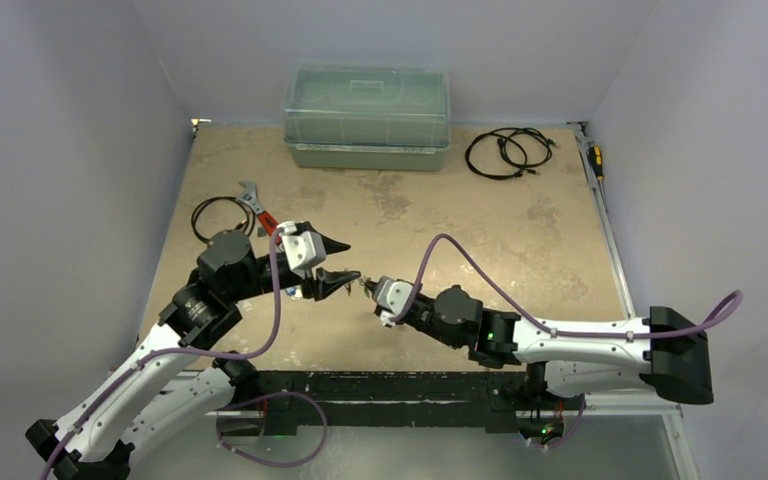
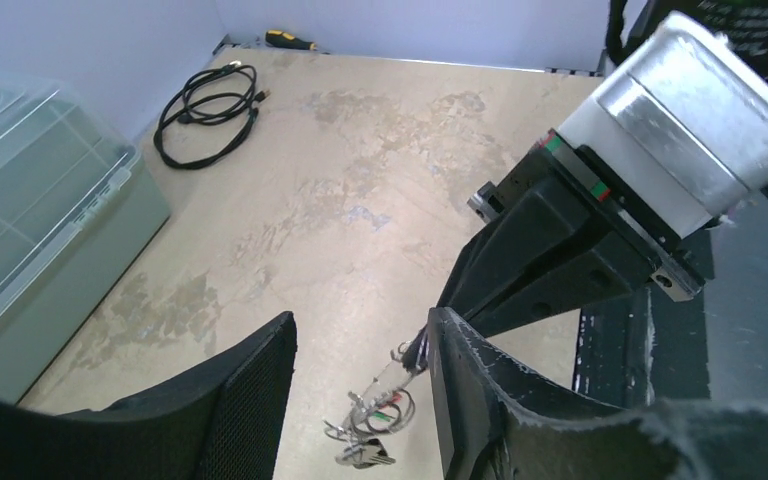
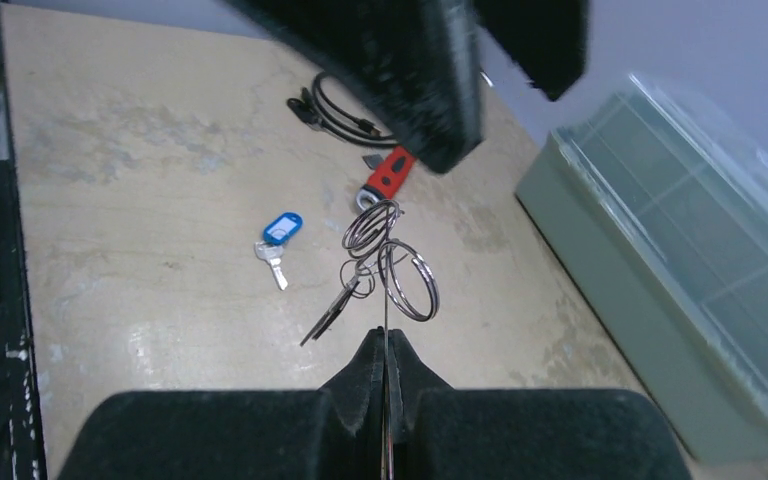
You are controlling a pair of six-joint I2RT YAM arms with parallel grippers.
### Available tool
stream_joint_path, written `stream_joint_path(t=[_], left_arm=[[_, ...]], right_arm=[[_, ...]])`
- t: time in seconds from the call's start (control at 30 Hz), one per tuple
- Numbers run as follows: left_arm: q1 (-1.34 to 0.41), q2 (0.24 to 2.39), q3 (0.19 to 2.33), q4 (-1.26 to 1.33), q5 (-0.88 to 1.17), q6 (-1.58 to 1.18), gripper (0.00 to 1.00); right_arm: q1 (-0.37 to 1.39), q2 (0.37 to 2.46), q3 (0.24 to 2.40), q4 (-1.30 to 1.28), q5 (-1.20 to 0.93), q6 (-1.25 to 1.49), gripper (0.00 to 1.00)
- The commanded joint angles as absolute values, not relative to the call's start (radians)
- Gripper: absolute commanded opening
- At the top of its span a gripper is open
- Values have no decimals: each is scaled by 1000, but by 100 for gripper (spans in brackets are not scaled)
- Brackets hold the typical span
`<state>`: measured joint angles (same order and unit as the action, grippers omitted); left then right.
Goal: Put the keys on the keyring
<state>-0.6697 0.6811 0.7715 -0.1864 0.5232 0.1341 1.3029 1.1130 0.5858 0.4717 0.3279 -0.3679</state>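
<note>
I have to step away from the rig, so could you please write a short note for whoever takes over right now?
Left gripper: open, holding nothing, close to the right one.
Right gripper: shut on the keyring, held above the table.
Done: hanging keys and small rings dangle from it; count unclear.
Left: blue-tagged key lies loose on the table and needs threading on.

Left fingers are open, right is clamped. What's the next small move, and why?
Probably move the left gripper toward the keyring held up by the right one and close on it. The right gripper is shut on the keyring, with small rings and a key hanging there, while the left fingers are open and empty.
</note>
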Motion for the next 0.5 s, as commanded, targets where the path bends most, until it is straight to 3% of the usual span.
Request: stream_joint_path(t=[0.0, 0.1, 0.3, 0.47], left_arm=[[-668, 720, 867, -283, 596, 107, 50], [-668, 709, 855, -299, 625, 127, 52], [-670, 593, 752, -238, 783, 189, 81], [-673, 547, 682, -193, 802, 216, 87]], right_arm=[[1291, 1056, 548, 546, 127, -525, 0], [1289, 1009, 511, 566, 47, -565, 0], [1281, 946, 507, 519, -46, -555, 0], [1275, 911, 507, 499, -92, -551, 0]])
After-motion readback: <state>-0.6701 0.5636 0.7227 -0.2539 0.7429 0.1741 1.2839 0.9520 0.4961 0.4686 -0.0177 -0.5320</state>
